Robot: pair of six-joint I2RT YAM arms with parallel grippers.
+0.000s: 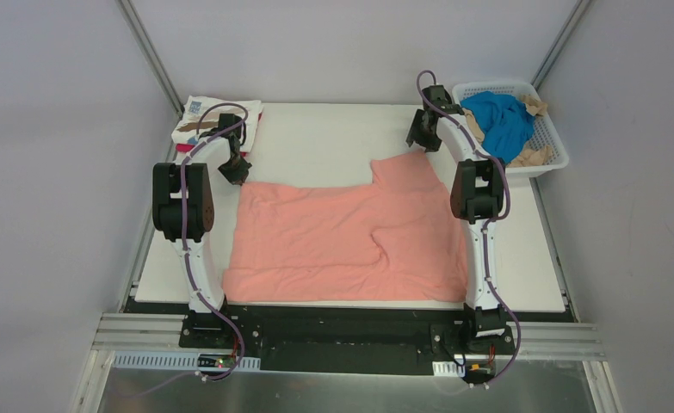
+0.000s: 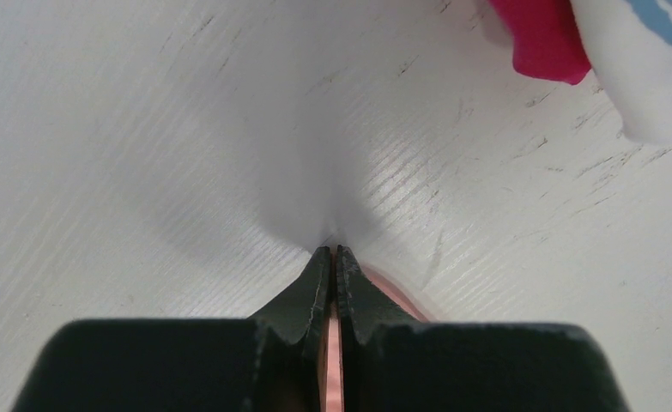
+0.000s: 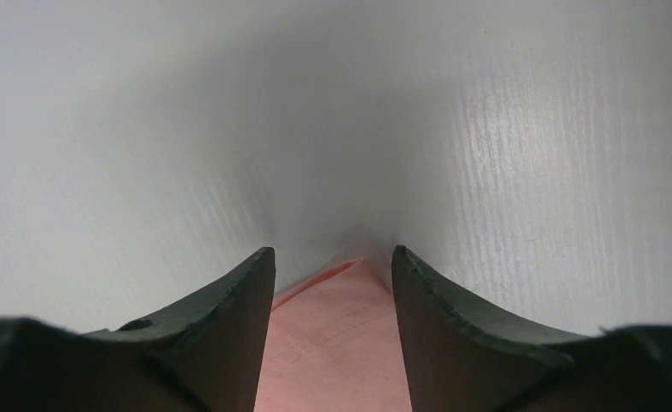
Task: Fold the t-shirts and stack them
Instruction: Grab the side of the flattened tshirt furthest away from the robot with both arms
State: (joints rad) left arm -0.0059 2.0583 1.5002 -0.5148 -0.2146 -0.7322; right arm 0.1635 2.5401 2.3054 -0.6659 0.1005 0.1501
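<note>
White desk (image 1: 316,142) board carries everything, and the left wrist view shows fine scratches on it. Across its middle lies the salmon-pink t-shirt (image 1: 342,241), mostly flat, with a raised fold running through its right half and one flap reaching toward the far right. At the far right corner sits a white lattice basket (image 1: 497,86). It holds the bright blue t-shirt (image 1: 501,120), with the tan t-shirt (image 1: 535,157) showing around its edges. At the far left corner rests a folded pile: the white t-shirt with brown and blue brushstrokes (image 1: 202,120) on top, and the magenta t-shirt (image 2: 542,39) peeking out beneath it. The left pincer (image 2: 332,257) is at the pink shirt's far left corner, its jaws pressed together with a thin strip of pink cloth nipped between them. The right pincer (image 3: 332,257) stands at the far right flap with its jaws spread wide. The flap's tip lies on the desk between them, and neither jaw clamps it.
</note>
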